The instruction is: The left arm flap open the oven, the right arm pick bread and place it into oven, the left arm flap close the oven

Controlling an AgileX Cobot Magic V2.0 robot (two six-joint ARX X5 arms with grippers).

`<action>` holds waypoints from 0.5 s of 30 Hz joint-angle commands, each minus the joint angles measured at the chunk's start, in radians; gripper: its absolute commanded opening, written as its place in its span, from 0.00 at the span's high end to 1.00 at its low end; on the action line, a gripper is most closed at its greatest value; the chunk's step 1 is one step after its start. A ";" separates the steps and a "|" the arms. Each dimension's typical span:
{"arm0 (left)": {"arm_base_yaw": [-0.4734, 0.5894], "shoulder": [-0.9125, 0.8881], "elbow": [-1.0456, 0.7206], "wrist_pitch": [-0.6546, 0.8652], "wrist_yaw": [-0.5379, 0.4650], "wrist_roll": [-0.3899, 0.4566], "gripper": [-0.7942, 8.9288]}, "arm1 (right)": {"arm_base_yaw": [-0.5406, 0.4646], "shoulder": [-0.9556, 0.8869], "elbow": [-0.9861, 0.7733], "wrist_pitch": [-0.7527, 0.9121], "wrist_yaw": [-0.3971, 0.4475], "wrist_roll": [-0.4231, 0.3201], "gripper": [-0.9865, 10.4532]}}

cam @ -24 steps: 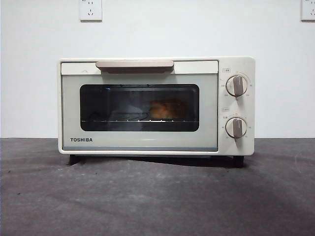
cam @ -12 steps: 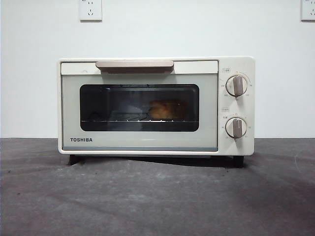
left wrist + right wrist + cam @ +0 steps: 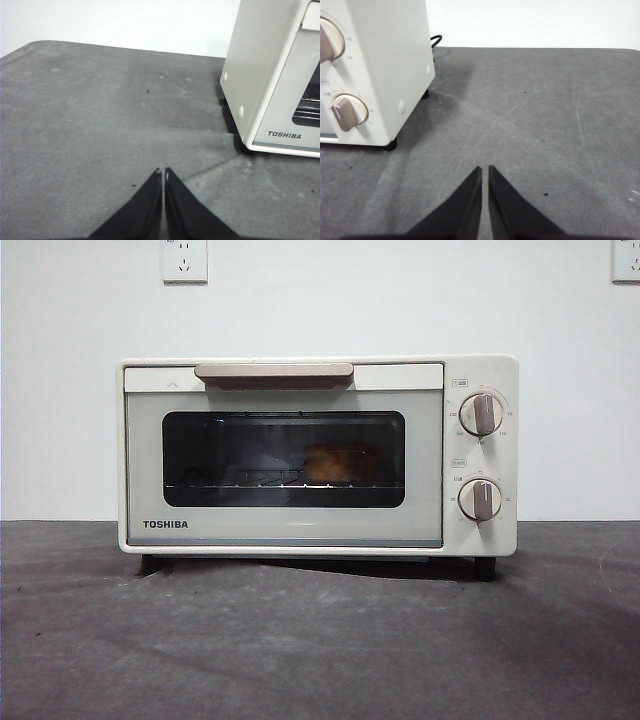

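The cream-white TOSHIBA oven (image 3: 318, 455) stands on the dark table with its door shut and its beige handle (image 3: 274, 371) at the top. The golden bread (image 3: 335, 463) lies on the wire rack inside, dimly seen through the dark glass window. My left gripper (image 3: 163, 173) is shut and empty, low over the table off the oven's (image 3: 272, 75) left side. My right gripper (image 3: 485, 170) is shut and empty, low over the table off the oven's (image 3: 375, 65) right side. Neither arm shows in the front view.
Two beige knobs (image 3: 481, 414) sit on the oven's right panel. A black power cable (image 3: 435, 40) runs behind the oven. Wall sockets (image 3: 184, 260) are on the white wall behind. Grey table (image 3: 320, 640) stretches in front of the oven.
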 commanded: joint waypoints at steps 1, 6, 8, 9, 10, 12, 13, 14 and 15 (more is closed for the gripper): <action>0.000 -0.003 -0.021 -0.005 -0.003 0.008 0.90 | -0.002 -0.003 -0.007 -0.004 0.005 -0.014 0.90; 0.000 -0.003 -0.021 -0.005 -0.003 0.008 0.90 | -0.002 -0.003 -0.007 0.019 0.006 -0.014 0.90; 0.000 -0.003 -0.021 -0.005 -0.003 0.008 0.90 | -0.002 -0.003 -0.007 0.019 0.006 -0.014 0.90; 0.000 -0.003 -0.021 -0.005 -0.003 0.008 0.90 | -0.002 -0.003 -0.007 0.019 0.006 -0.014 0.90; 0.000 -0.003 -0.021 -0.005 -0.003 0.008 0.90 | -0.002 -0.003 -0.007 0.019 0.006 -0.014 0.90; 0.000 -0.003 -0.021 -0.005 -0.003 0.008 0.90 | -0.002 -0.003 -0.007 0.019 0.006 -0.014 0.90; 0.000 -0.003 -0.021 -0.005 -0.003 0.008 0.90 | -0.002 -0.003 -0.007 0.019 0.006 -0.014 0.90; 0.000 -0.003 -0.021 -0.005 -0.003 0.008 0.90 | -0.002 -0.003 -0.007 0.019 0.006 -0.014 0.90; 0.000 -0.003 -0.021 -0.005 -0.003 0.008 0.90 | -0.002 -0.003 -0.007 0.019 0.006 -0.014 0.90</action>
